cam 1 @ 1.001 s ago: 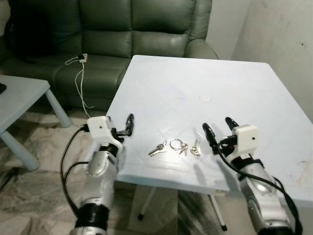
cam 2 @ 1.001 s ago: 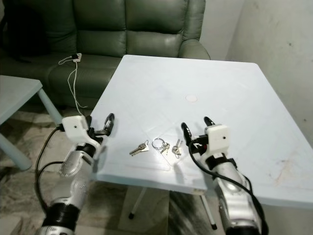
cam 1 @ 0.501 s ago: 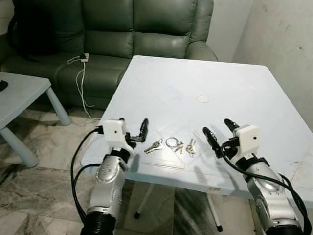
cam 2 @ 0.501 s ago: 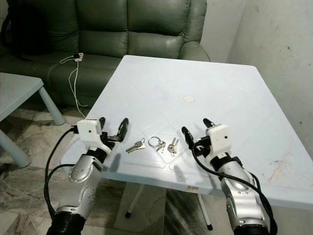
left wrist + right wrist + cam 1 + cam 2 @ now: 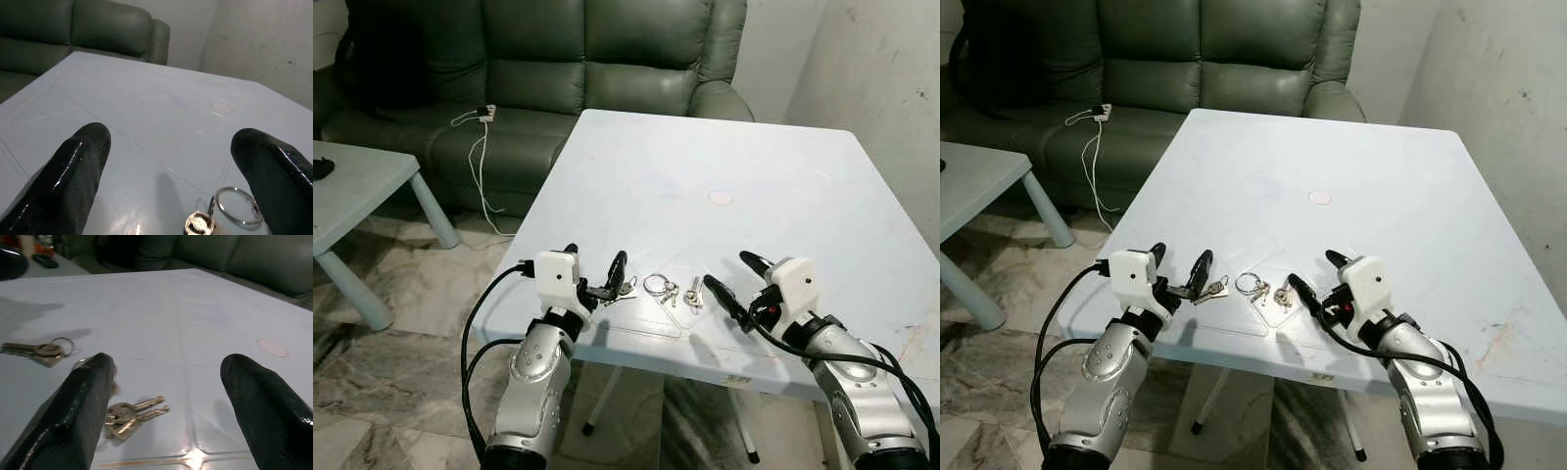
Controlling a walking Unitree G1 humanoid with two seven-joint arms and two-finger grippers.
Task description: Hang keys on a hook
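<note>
Head views sharp, evenly lit for me; sofa (image 5: 558,59) dim. Soft gripper shadows, faint glare on table (image 5: 724,147). Wrist views: near fingers (image 5: 73,171) blurred.

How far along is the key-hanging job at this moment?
Early stage. Done: both pincers are at the keys lying on the table. In hand: nothing; the left pincer and right pincer are open either side of them. Left: grasping the keys, carrying them and hanging them on a hook.

Dark green sofa (image 5: 558,59) behind pale table (image 5: 754,147), white cable (image 5: 475,147), perhaps a charger.
</note>
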